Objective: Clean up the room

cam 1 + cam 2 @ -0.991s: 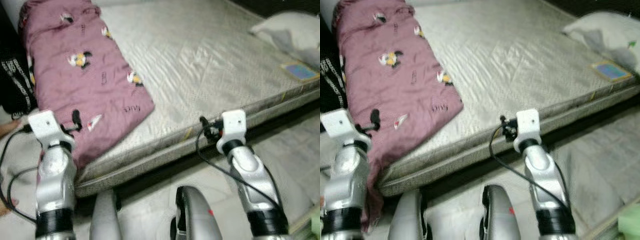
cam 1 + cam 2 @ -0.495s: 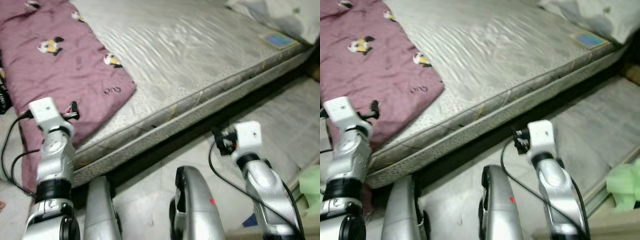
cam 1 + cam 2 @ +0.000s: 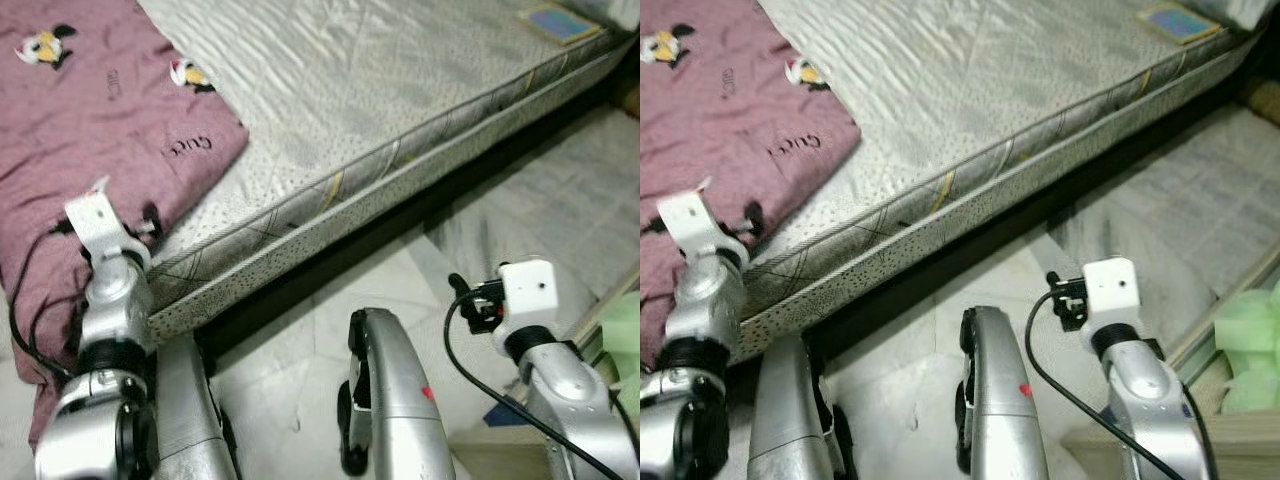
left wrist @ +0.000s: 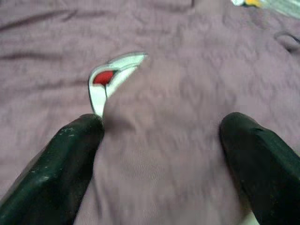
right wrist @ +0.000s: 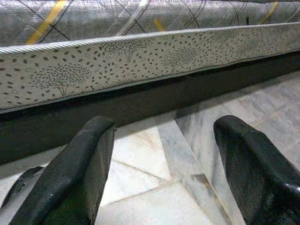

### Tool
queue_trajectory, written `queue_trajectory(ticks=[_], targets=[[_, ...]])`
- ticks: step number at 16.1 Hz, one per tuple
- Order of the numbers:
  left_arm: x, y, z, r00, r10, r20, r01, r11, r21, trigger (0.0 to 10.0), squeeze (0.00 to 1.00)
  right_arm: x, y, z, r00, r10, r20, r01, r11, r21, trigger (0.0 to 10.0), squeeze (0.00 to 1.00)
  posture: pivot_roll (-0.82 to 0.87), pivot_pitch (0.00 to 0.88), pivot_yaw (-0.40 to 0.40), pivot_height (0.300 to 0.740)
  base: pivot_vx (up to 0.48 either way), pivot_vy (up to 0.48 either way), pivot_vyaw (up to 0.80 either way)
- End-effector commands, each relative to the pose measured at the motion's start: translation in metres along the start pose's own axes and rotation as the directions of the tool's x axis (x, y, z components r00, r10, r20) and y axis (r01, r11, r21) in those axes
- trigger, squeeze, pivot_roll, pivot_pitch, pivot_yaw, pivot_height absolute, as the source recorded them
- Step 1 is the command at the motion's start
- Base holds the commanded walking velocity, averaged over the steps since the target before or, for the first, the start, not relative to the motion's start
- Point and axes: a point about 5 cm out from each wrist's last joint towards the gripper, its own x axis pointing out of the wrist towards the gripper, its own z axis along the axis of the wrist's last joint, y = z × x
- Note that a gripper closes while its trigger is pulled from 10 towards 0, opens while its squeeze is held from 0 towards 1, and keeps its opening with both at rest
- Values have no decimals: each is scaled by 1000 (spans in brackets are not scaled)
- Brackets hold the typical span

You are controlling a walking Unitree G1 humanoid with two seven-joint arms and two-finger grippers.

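The bed is being viewed downward from the head, shared by both eyes; blanket and floor are being viewed closely from the wrists.

Open floor to the right, bed edge ahead

The right pincer, fingers spread, faces bare marble floor, with the mattress side and dark gap beneath blocking beyond. The left pincer, fingers spread, hangs close over the blanket.

Blanket lying on left part of mattress, draping over its near edge. Booklet sitting at far right of mattress. Floor lying near, right.
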Motion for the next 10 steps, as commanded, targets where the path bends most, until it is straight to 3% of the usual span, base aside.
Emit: queue_trajectory(ticks=[1,2,3,4,5,6,8,9,10], targets=[[1,6,-4,999,22,-24,-21,1000,22,10000,0,-4,-3,1,1000,-5,-8,5,1000,-7,10000,0,-247,269,-53,482,0,0,0],[3,5,-7,998,21,-60,-18,998,55,10000,0,-5,-3,1,1000,-5,-12,5,1000,-9,10000,0,-247,270,-53,482,0,0,0],[2,-9,-21,983,-67,-173,90,987,132,10000,0,-5,-2,0,1000,-5,-18,5,1000,-9,10000,0,-245,270,-52,482,0,0,0],[-3,-29,-31,961,-173,-216,213,961,177,10000,0,-4,-2,0,1000,-7,-22,6,1000,-9,10000,0,-241,261,-48,482,0,0,0],[-6,-38,-35,947,-222,-231,270,941,202,10000,0,-4,-2,0,1000,-7,-24,7,1000,-9,10000,0,-241,260,-48,482,0,0,0],[-17,-60,-49,891,-349,-290,424,868,259,10000,0,-1,-1,0,1000,-8,-26,7,1000,-8,10000,0,-230,251,-45,482,0,0,0],[-30,-76,-64,834,-431,-343,534,788,308,10000,0,2,1,0,1000,-7,-26,7,1000,-6,10000,0,-225,246,-44,482,0,0,0],[-41,-85,-70,798,-493,-347,599,712,366,10000,0,4,2,0,1000,-6,-24,6,1000,-5,10000,0,-220,239,-44,482,0,0,0],[-48,-90,-73,775,-528,-348,632,674,384,10000,0,5,2,0,1000,-5,-22,5,1000,-4,10000,0,-217,236,-45,482,0,0,0]])
